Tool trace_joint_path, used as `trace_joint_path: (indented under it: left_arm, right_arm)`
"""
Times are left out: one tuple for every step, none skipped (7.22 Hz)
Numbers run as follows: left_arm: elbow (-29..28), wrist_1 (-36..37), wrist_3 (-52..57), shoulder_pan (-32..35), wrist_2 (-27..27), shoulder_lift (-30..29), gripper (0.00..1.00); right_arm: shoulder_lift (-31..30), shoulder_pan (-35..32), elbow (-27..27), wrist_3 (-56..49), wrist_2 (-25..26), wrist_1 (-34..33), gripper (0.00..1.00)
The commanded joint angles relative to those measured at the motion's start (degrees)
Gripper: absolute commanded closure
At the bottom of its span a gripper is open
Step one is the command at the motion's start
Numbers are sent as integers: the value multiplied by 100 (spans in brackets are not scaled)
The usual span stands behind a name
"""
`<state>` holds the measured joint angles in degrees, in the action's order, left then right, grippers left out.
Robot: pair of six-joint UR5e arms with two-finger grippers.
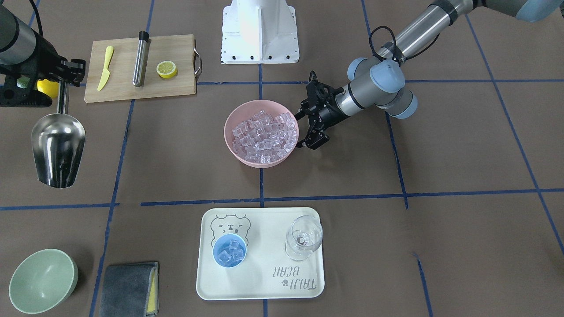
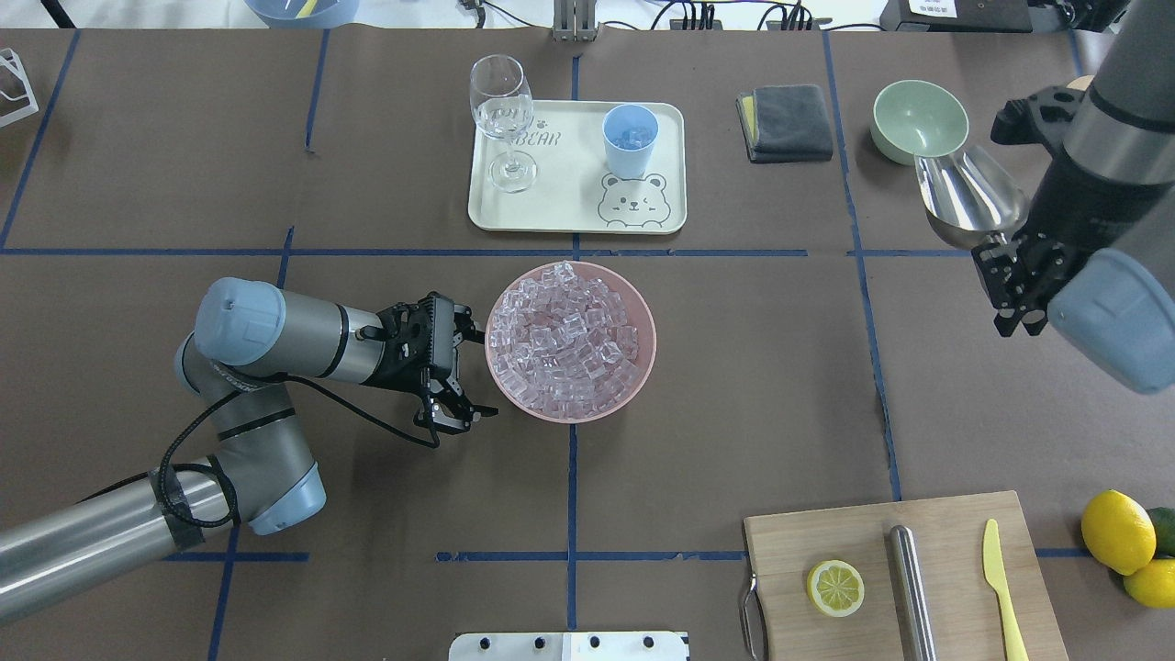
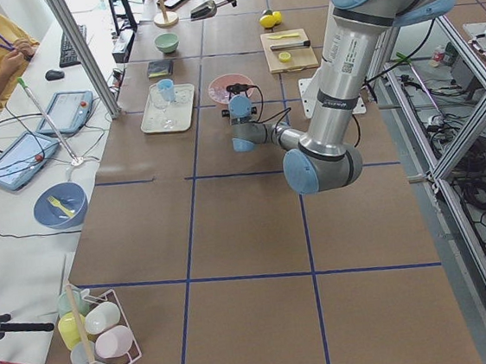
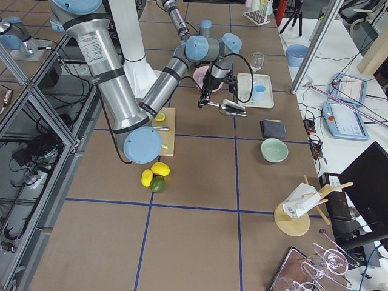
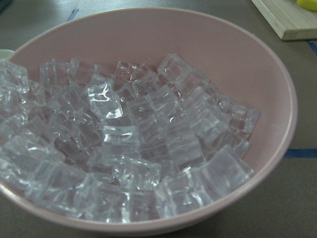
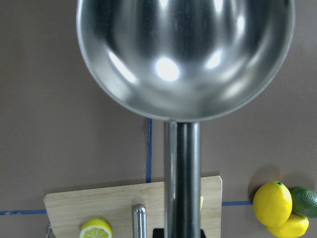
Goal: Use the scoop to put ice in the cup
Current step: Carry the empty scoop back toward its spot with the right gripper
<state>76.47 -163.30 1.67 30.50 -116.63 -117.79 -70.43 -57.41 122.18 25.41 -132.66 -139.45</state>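
The ice (image 1: 264,134) fills a pink bowl (image 1: 233,147) at the table's middle, and it fills the left wrist view (image 5: 133,144). The light-blue cup (image 1: 229,250) stands on a cream tray (image 1: 264,281) and holds a few cubes; it also shows in the overhead view (image 2: 630,140). My right gripper (image 2: 1005,257) is shut on the handle of the steel scoop (image 2: 968,197), held in the air off to the side. The scoop's bowl (image 6: 183,54) is empty. My left gripper (image 2: 464,372) is open, right beside the pink bowl's rim.
A stemmed glass (image 1: 303,237) stands on the tray beside the cup. A pale green bowl (image 1: 42,281) and a folded grey cloth (image 1: 130,288) lie past the tray. A cutting board (image 1: 141,66) carries a half lemon, a yellow knife and a steel cylinder. Whole lemons (image 2: 1115,532) lie beside it.
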Motion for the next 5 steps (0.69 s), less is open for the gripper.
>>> trace_joint_path:
  left_arm:
    - [0,0,0,0,0,1,0]
    - [0,0,0,0,0,-7,0]
    - [0,0,0,0,0,-7,0]
    - [0,0,0,0,0,-7,0]
    - [0,0,0,0,0,-7,0]
  right_arm:
    - [-1168,308,122,523,12,1542,100]
    - [-1714,475,95,1083,38,2605,100]
    - [-2076,668,52,1515,74,3347,100]
    - [-2410,827,-114,1780,109,4102,100]
    - [-2518,1011,-412,2253,222,4832,100]
